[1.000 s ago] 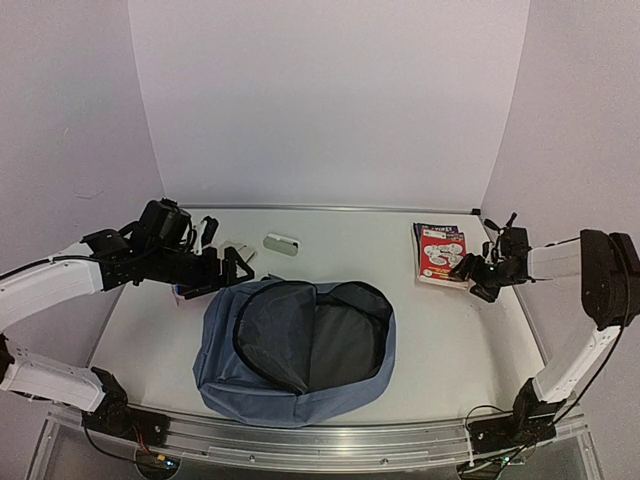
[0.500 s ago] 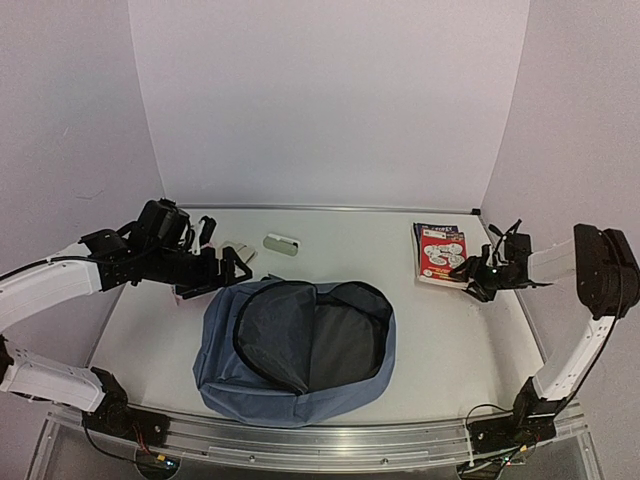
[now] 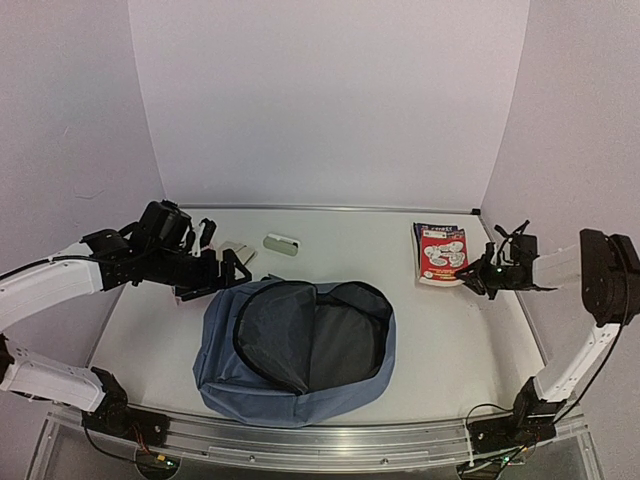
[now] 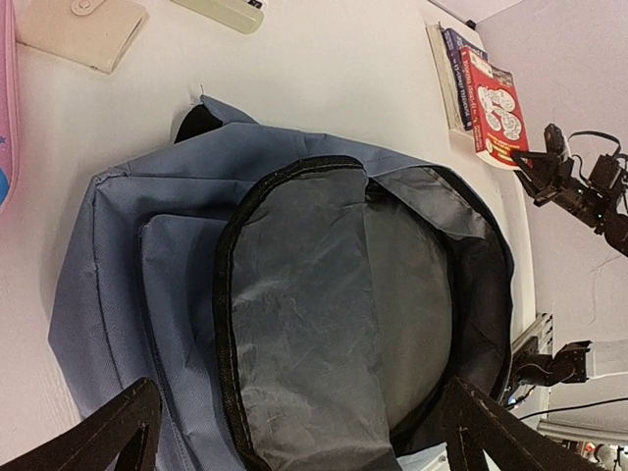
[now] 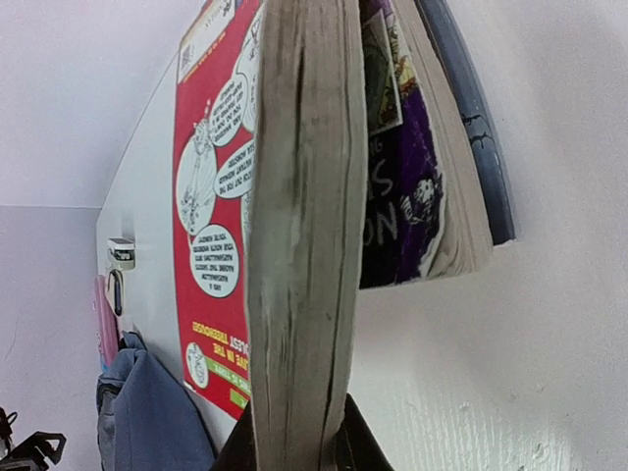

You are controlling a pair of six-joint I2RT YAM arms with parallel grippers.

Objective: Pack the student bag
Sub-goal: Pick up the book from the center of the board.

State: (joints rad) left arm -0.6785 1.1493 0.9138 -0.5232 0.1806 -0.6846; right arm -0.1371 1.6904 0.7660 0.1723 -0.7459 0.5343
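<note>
The right gripper is pinching the red book by its edge near the table's back right corner. Judging by this, the pickup is under way. Next the book is needing a lift and a carry into the bag, which is lying unzipped mid-table toward the front edge and looking empty. The left gripper is hovering spread wide at the bag's left rim.

White table, open blue student bag, stacked books, pale case
</note>
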